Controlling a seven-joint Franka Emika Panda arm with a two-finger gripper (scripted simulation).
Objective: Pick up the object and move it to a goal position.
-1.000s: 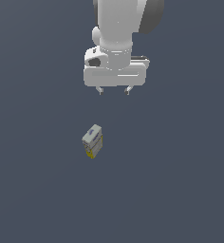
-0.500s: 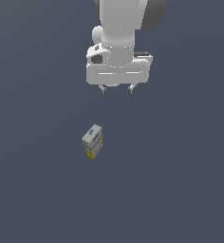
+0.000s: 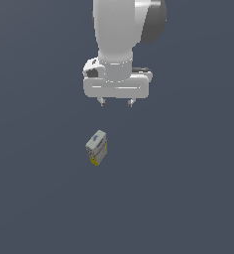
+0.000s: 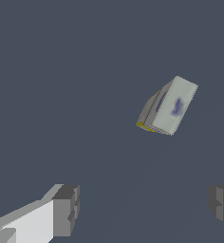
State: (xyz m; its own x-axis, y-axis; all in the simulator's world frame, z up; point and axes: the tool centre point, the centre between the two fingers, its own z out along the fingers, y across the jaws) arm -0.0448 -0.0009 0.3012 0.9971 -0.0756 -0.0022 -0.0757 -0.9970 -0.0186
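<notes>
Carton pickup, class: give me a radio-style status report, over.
Gripper open, holding nothing. Carton on the floor, apart from the fingers. Nothing between them.

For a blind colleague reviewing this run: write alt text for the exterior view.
A white robot arm's open gripper hangs above a small grey-white carton with yellow lower edges, which stands alone on a plain dark grey floor. The carton sits below the gripper, slightly toward the exterior view's left, untouched.

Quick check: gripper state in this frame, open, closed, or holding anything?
Gripper: open and holding nothing; the box sits apart from it on the floor.
</notes>
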